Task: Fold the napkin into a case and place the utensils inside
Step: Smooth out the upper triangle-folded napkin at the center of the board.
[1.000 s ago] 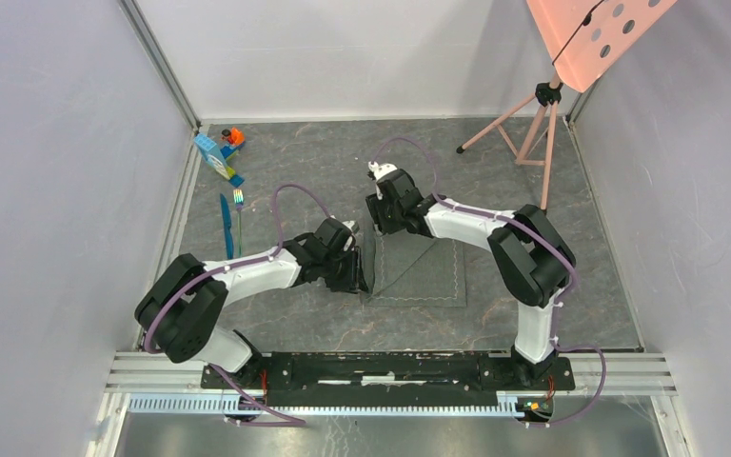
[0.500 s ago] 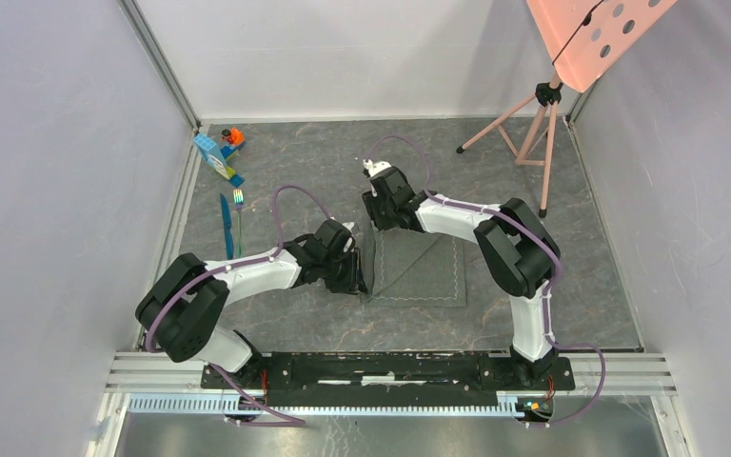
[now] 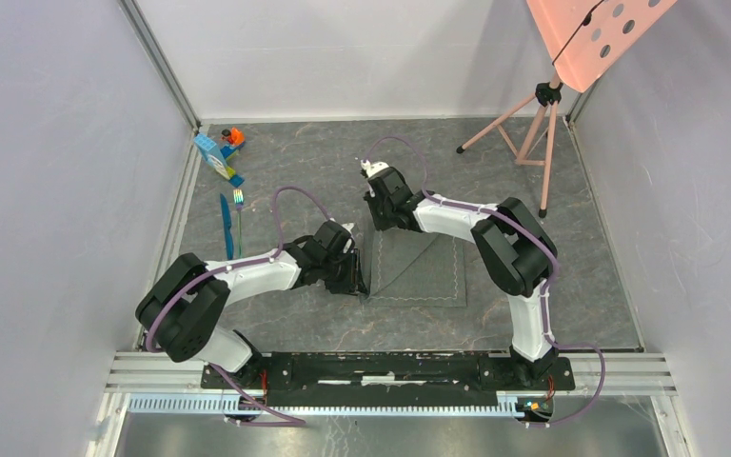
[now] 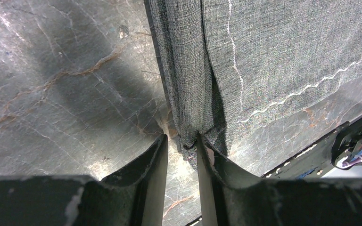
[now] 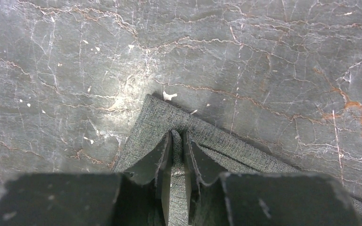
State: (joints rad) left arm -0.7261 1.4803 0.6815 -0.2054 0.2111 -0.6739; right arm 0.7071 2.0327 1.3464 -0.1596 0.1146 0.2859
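Showing the napkin (image 3: 424, 271) lying mid-surface (image 3: 305, 324), its left edge raised in a fold. The left claw (image 4: 181, 141) is part open around the near-left edge, a ridge of cloth between its fingers. The right claw (image 5: 176, 136) is clenched on the far-left corner. From above, both wrists hide the fingertips. The blue knife (image 3: 227, 227) and fork (image 3: 239, 214) lie side by side at left, well apart from the cloth.
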